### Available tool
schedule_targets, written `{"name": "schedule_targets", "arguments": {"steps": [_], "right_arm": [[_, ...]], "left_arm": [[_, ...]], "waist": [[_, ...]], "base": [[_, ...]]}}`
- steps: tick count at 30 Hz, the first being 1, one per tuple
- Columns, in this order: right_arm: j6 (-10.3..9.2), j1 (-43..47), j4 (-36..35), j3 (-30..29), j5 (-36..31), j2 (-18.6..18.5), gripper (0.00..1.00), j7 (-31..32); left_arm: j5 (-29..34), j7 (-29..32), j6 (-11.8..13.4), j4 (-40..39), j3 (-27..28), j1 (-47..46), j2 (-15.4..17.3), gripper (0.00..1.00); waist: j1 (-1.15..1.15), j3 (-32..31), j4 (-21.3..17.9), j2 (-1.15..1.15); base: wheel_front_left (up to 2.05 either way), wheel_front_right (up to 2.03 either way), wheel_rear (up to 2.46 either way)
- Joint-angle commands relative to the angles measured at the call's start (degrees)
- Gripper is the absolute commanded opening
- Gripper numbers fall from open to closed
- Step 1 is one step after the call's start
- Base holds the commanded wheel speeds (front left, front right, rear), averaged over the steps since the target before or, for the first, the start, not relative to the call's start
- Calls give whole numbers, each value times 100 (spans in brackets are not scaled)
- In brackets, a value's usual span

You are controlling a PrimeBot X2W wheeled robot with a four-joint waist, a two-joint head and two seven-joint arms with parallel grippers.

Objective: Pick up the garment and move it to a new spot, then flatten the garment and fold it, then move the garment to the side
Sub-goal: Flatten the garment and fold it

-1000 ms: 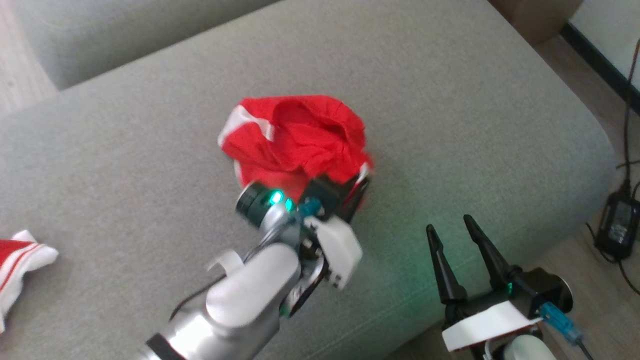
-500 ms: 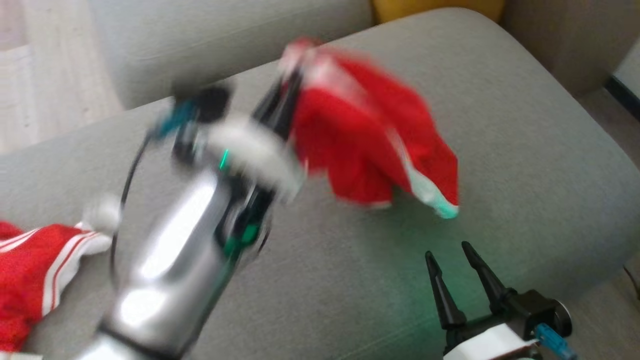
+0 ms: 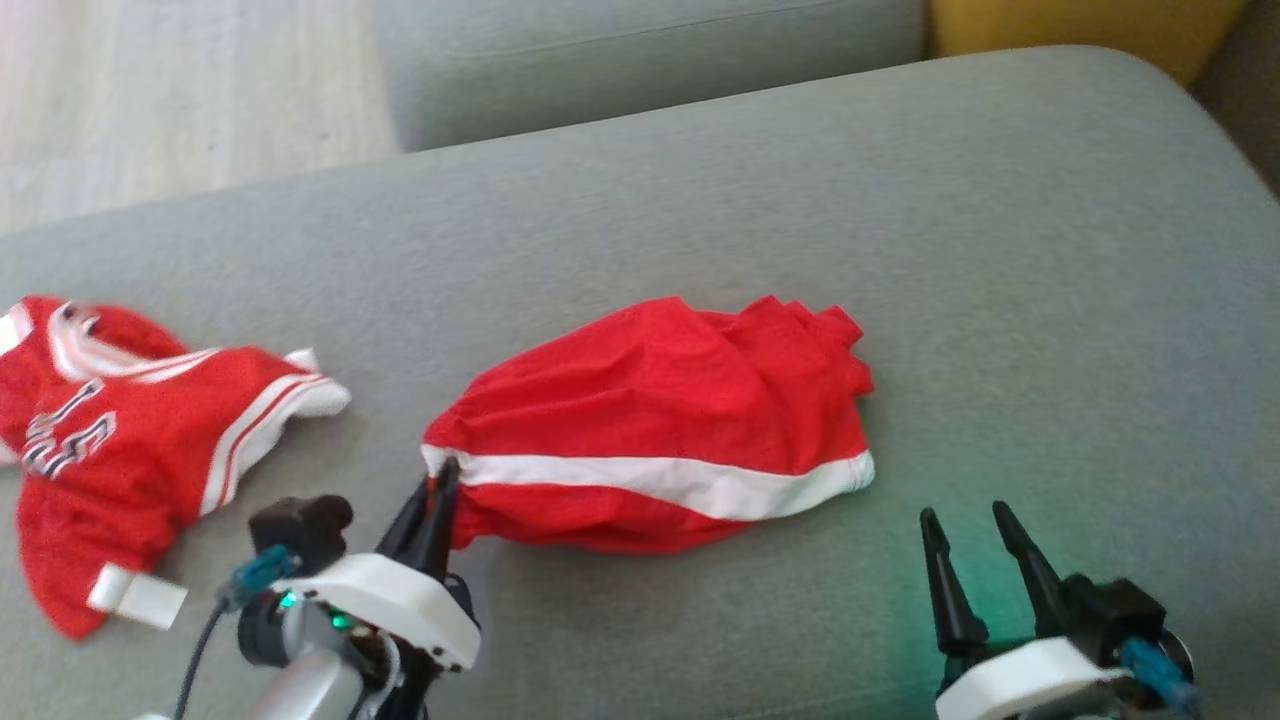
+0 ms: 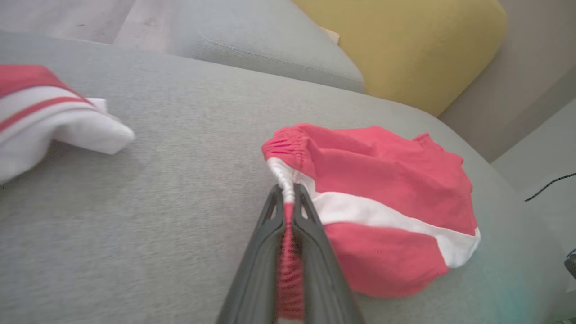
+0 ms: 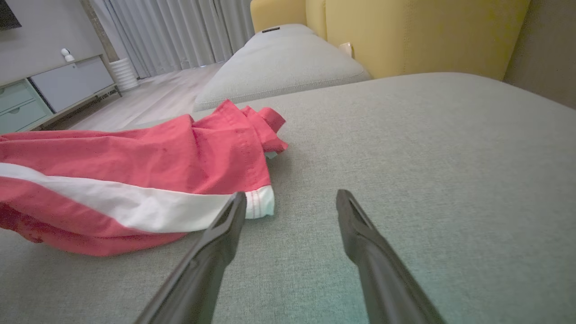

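Pinching the waistband end of the red garment [image 3: 660, 420], the left jaws sit closed at lower left; it lies mid-frame on the grey sofa [image 3: 1000, 250], long axis left-right, hem pointing right, near the parted, empty right jaws.

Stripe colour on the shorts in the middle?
White stripe running the length of red shorts; clearest in the head view.

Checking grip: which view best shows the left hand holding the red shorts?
Left wrist view: the left hand pinches the waistband of the red shorts, close. Head view shows it small; right wrist view shows the shorts' other end.
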Motion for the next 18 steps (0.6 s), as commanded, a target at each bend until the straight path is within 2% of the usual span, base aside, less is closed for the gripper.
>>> {"name": "schedule_targets", "arguments": {"steps": [1,6,10,17,18], "right_arm": [[-11,-393,-18,105,68,-31,100,-22],[-11,-915,631,287,493,-31,100,-22],[-11,-1325,1380,763,909,-31,100,-22],[-11,-1736,2284,1303,1178,-45,100,-22],[-11,-1763,2340,1404,1222,-57,63,-22]], "left_arm": [[74,-85,3,-177,305,-233,153,0],[177,-129,-38,-98,385,-322,169,0],[238,-144,-87,-26,405,-466,111,0],[351,-159,-154,122,389,-647,11,0],[362,-160,-161,143,391,-662,5,0]], "waist": [[0,86,208,0],[0,250,419,0],[0,398,563,0],[0,531,720,0],[0,536,725,0]], "base": [[0,0,0],[0,0,0],[0,0,0],[0,0,0],[0,0,0]]}}
